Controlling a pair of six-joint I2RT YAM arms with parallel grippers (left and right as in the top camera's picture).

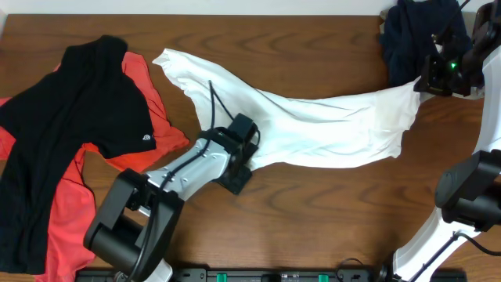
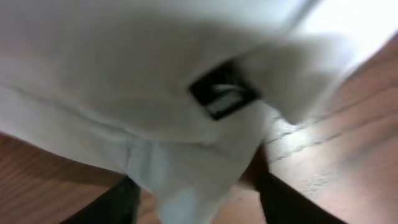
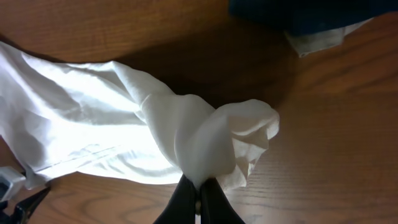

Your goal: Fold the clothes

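A white garment lies stretched across the table from the far left to the right. My right gripper is shut on its right end and holds it bunched and lifted; in the right wrist view the closed fingers pinch the white cloth. My left gripper is at the garment's near edge, toward its left end. In the left wrist view its fingers stand wide apart with a fold of white cloth and a black label between and above them.
A black shirt lies on a red shirt at the left. A dark navy garment sits bunched at the far right corner and shows in the right wrist view. Bare wooden table lies in front.
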